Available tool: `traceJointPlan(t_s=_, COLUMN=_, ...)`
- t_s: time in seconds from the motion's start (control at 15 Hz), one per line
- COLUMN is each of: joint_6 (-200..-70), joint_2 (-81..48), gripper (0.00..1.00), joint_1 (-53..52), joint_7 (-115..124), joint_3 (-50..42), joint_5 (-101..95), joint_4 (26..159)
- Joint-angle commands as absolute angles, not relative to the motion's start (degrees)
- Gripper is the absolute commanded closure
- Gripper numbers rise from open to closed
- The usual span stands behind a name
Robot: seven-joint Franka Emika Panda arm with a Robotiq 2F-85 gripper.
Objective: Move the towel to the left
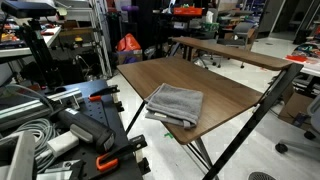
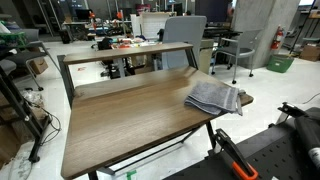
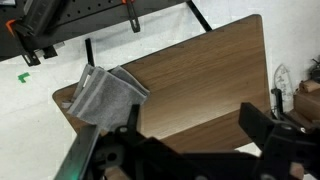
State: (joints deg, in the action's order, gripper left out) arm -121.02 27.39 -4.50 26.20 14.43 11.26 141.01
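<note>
Towel (image 3: 108,95) at table (image 3: 215,70) corner, apart from claw (image 3: 192,138)

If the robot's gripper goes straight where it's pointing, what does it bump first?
Most likely the bare brown tabletop. In the wrist view the open gripper aims at wood, while the grey towel lies off to the side by the table's corner. Depth is unclear.

Bright, even indoor lighting is seen in all views; only soft shadows are cast. The gripper (image 3: 190,128) is rendered dark and blurred in the wrist view. Beyond it, the tabletop (image 3: 200,70) and towel (image 3: 108,95) are sharper. Low resolution throughout.
</note>
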Motion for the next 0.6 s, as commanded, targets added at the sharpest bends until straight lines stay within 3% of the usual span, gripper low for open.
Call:
traceJointPlan(t_s=0.0, joint_6=-125.8, joint_2=22.0, gripper=0.00, joint_1=-2.5, joint_7=27.1, joint_3=13.3, joint_5=9.3, joint_4=140.1)
traceJointPlan(t_s=0.53, joint_6=-135.3, joint_2=3.9, gripper=0.00, joint_1=1.6, joint_7=29.6, joint_3=8.5, joint_5=4.1, joint_4=138.9)
